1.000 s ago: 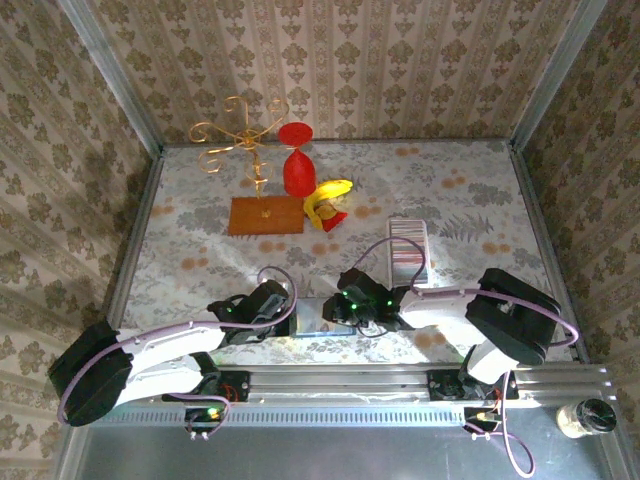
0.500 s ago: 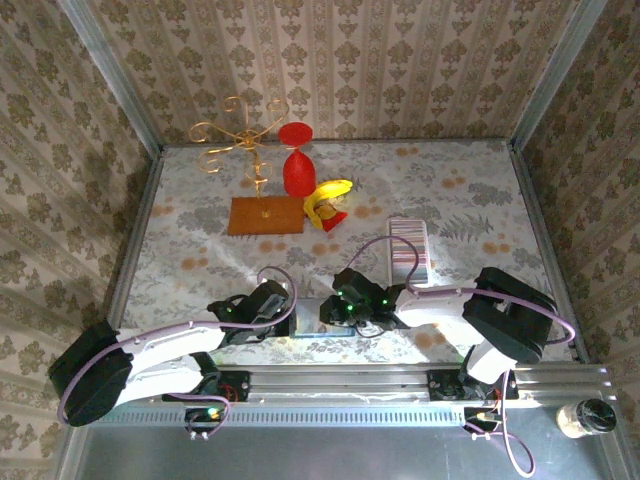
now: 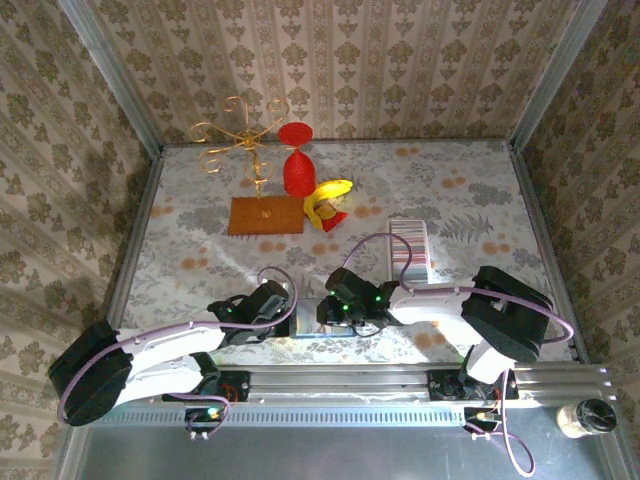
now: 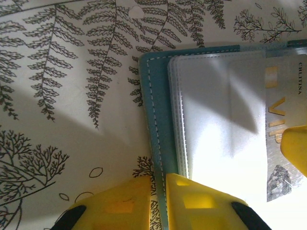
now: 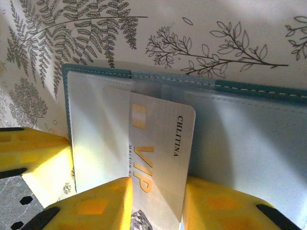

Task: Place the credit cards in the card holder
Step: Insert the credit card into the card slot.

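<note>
The credit card point(image 5: 163, 143), pale silver with gold VIP lettering, lies flat, half tucked into a clear sleeve of a teal card holder. A ribbed, striped tray lies farther back on the desk point(image 3: 200, 230).

Flat table point(image 3: 480, 200) under a pale cloth printed with ferns and orange-brown blossoms. Between left claw point(image 4: 163, 196) and right claw point(image 5: 158, 203), flat on the cloth: 1 teal card holder point(image 4: 156, 120) with white stitching and clear sleeves, 1 edge between the left claw's fingers. Just beyond the right claw, toward the far wall: 1 ribbed tray point(image 3: 408, 250), lengthwise away from the arms. Well beyond the left claw, near the far edge: 1 brown board point(image 3: 245, 215) carrying a gold wire stand point(image 3: 243, 135); beside it, 1 red hourglass-shaped piece point(image 3: 296, 165), upright. Next to that, 1 yellow banana point(image 3: 332, 190), touching something small and red point(image 3: 335, 222).
</note>
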Robot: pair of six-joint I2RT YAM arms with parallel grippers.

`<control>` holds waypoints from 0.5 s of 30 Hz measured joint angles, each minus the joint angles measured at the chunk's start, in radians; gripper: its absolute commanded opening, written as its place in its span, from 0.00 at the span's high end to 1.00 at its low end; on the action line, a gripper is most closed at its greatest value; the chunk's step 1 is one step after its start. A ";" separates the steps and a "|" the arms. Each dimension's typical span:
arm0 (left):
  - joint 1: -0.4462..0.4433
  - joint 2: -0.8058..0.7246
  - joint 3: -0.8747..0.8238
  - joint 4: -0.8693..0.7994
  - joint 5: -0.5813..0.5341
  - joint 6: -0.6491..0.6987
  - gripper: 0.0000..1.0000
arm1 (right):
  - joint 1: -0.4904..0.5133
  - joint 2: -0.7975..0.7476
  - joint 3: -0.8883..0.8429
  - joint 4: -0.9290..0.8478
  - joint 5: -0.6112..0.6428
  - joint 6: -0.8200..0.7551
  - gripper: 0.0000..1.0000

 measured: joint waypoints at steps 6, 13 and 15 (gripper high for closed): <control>-0.002 0.000 0.000 0.000 0.000 -0.003 0.84 | 0.018 0.019 0.045 -0.056 0.008 -0.010 0.73; -0.010 0.000 0.000 0.000 0.000 -0.005 0.86 | 0.035 0.029 0.082 -0.081 0.009 -0.012 0.73; -0.015 0.000 0.000 0.003 0.001 -0.007 0.86 | 0.035 0.033 0.091 -0.088 0.009 -0.012 0.73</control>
